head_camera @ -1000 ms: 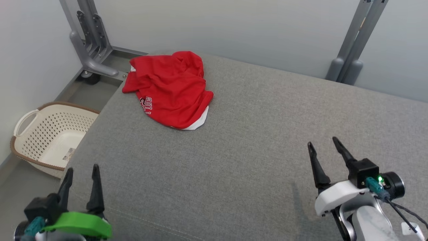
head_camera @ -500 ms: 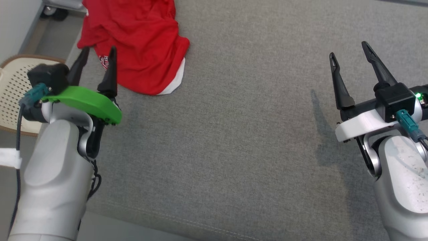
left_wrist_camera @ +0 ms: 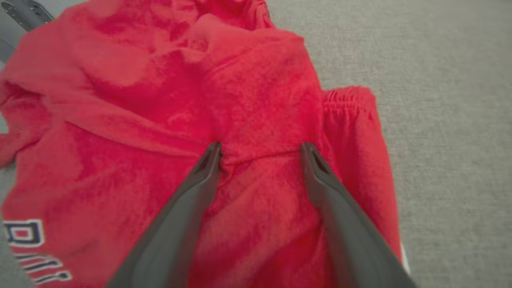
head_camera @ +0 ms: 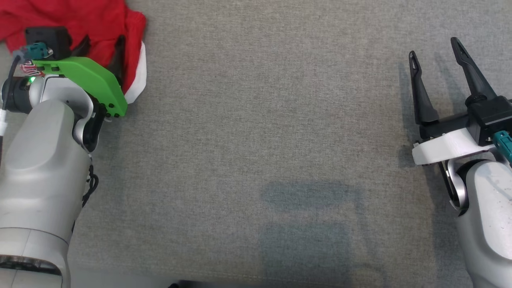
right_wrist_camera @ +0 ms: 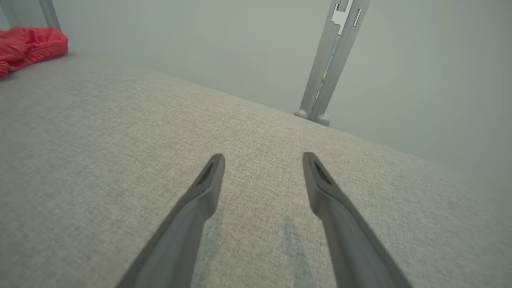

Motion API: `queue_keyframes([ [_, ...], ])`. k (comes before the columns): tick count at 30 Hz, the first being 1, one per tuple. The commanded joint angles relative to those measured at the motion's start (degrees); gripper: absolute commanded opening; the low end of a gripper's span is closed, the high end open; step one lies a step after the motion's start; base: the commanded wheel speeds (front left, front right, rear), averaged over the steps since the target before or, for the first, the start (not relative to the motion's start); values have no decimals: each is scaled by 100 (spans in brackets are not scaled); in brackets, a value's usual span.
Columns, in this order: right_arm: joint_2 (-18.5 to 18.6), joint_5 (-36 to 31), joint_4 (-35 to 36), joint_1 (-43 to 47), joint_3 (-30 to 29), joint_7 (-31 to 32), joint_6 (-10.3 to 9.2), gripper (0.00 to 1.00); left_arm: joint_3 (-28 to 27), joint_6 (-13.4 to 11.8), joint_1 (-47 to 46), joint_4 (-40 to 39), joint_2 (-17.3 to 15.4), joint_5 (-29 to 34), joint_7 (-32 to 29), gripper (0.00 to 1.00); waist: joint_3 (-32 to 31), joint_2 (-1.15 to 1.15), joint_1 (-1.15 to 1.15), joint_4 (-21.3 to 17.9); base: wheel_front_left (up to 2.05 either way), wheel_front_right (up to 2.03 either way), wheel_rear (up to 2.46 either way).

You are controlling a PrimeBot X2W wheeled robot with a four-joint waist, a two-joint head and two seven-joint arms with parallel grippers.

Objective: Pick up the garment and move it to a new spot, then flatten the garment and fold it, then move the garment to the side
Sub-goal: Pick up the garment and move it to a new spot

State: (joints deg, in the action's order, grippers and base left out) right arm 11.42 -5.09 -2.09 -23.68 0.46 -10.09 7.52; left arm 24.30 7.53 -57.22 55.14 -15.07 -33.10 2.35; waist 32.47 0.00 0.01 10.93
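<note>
While left gripper [left_wrist_camera: 260, 146] gapes over red garment [left_wrist_camera: 152, 100] | right gripper [head_camera: 434, 47] wide above grey surface [head_camera: 256, 120] | pale wall [right_wrist_camera: 200, 40], metal post [right_wrist_camera: 325, 68] behind

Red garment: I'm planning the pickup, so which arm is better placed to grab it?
Left. The left gripper, open, has its fingertips at the red garment, a ridge of cloth between them. The right gripper stands open over bare grey cushion, far from it.

Grey fabric surface [head_camera: 256, 140], pale wall [right_wrist_camera: 420, 60], grey metal post [right_wrist_camera: 325, 80] behind
</note>
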Motion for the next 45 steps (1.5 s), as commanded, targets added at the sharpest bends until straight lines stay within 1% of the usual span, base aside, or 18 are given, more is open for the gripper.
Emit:
queue_keyframes([
  [1,-14,-5,41,19,5,36,-7,100,31,-8,-120,79,-12,-57,-57,100,304,0,-1,-301,0,0,0],
  [6,-46,13,152,52,-23,60,-7,100,211,-8,-138,608,36,-170,-290,100,338,0,-1,-357,0,0,0],
  [7,-52,15,149,68,-38,54,-7,100,258,-8,-120,699,54,-187,-340,39,322,0,-1,-363,0,0,0],
  [8,-66,16,133,79,-51,43,-7,100,343,-8,-84,737,83,-207,-408,0,296,0,-1,-369,0,0,0],
  [11,-103,27,44,123,-76,-18,-7,100,551,-4,-33,688,82,-319,-476,0,176,0,-1,-367,0,0,0],
  [16,-274,83,-203,130,-49,-163,-7,100,871,28,-154,149,27,-496,-154,0,-169,0,-1,-389,0,0,0],
  [19,-404,129,-441,154,-24,-289,-7,100,1029,3,-224,-144,-77,-538,31,0,-460,0,-1,-459,0,0,0],
  [21,-495,166,-613,173,2,-353,-7,100,1153,0,-209,-377,-64,-605,103,0,-655,0,-1,-526,0,0,0],
  [25,-641,257,-936,280,-12,-458,-7,100,1322,-5,-84,-891,129,-800,243,0,-1065,0,-1,-685,0,0,0],
  [32,-798,399,-1276,488,-165,-511,-7,100,1429,-25,421,-1947,497,-1238,224,0,-1722,0,-1,-1015,0,0,0],
  [34,-807,430,-1250,577,-242,-511,-7,100,1417,-91,610,-2317,687,-1371,206,0,-1851,0,-1,-1094,0,0,0],
  [38,-831,480,-1201,745,-335,-510,-7,100,1375,-296,1075,-3073,932,-1728,152,0,-2026,0,-1,-1243,0,0,0],
  [39,-831,480,-1201,745,-335,-510,-7,100,1375,-296,1075,-3073,932,-1728,152,0,-2026,0,-1,-1243,0,0,0],
  [45,-844,501,-1121,879,-432,-511,-6,100,1389,-687,1748,-4127,1164,-2395,180,0,-2045,0,-1,-1391,0,0,0],
])
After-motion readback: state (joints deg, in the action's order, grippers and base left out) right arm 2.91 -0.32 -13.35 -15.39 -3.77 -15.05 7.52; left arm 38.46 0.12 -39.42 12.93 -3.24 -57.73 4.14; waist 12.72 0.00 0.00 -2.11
